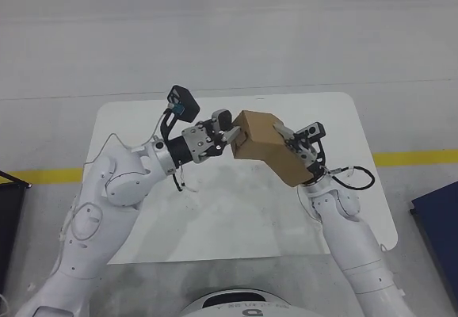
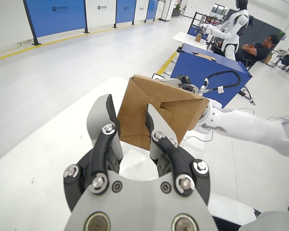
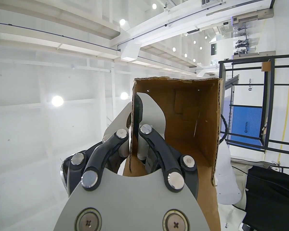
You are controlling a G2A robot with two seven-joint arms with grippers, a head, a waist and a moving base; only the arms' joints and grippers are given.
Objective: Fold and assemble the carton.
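Carton (image 1: 270, 145) held mid-frame, long axis upper-left to lower-right, folded end faced by spread-open left gripper (image 2: 128, 104), open-end wall clamped by right gripper (image 3: 134, 104).

Glossy white shells all along both arms: the left arm (image 1: 120, 178) bulges at the shoulder, the right arm (image 1: 348, 238) looks slimmer. The left hand (image 2: 129, 106) and right hand (image 3: 134, 104) each carry a silver plate, curved black links, shiny round screws (image 2: 97, 183) and ribbed black pads (image 2: 112, 114). A black cable (image 2: 221, 73) loops off the right wrist.
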